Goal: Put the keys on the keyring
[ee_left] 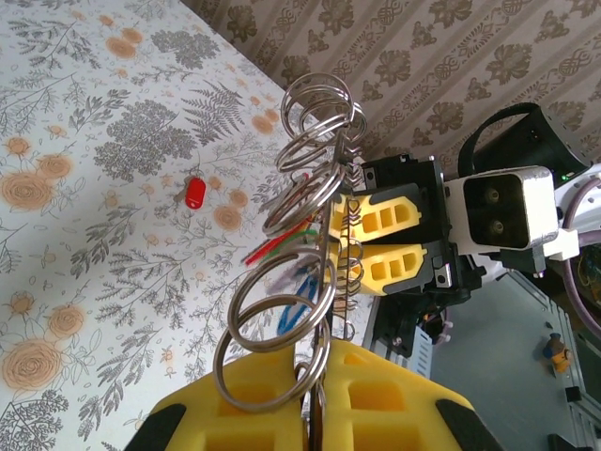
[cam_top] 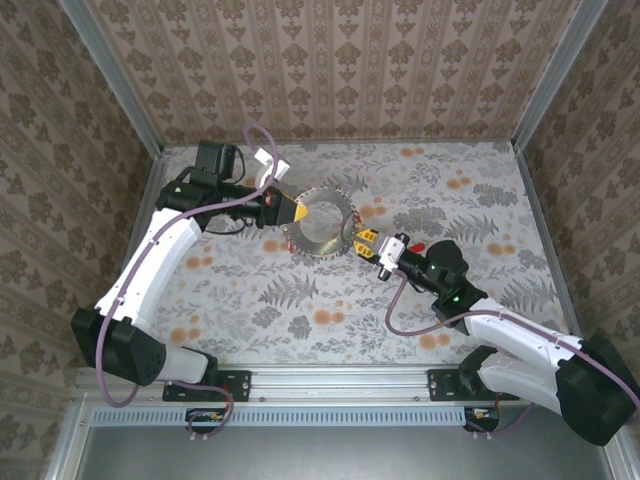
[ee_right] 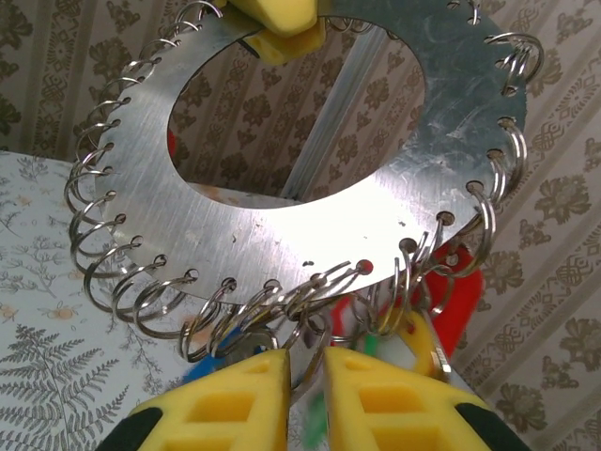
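Observation:
The keyring (cam_top: 322,245) is a wide flat metal ring fringed with small wire rings, held up above the table. My left gripper (cam_top: 297,211) is shut on its left edge; in the left wrist view the keyring (ee_left: 324,235) stands edge-on out of the gripper (ee_left: 319,413). My right gripper (cam_top: 358,240) is at the opposite edge. In the right wrist view that gripper (ee_right: 307,366) has a narrow gap between its jaws, with one wire ring hanging in it. Keys with red (ee_right: 465,301) and yellow (ee_right: 423,343) tags dangle from the keyring (ee_right: 310,225) there.
A small red-tagged key (ee_left: 194,193) lies on the flowered table (cam_top: 300,300), beside my right arm (cam_top: 418,246). Patterned walls with metal frame posts close in the table at the back and sides.

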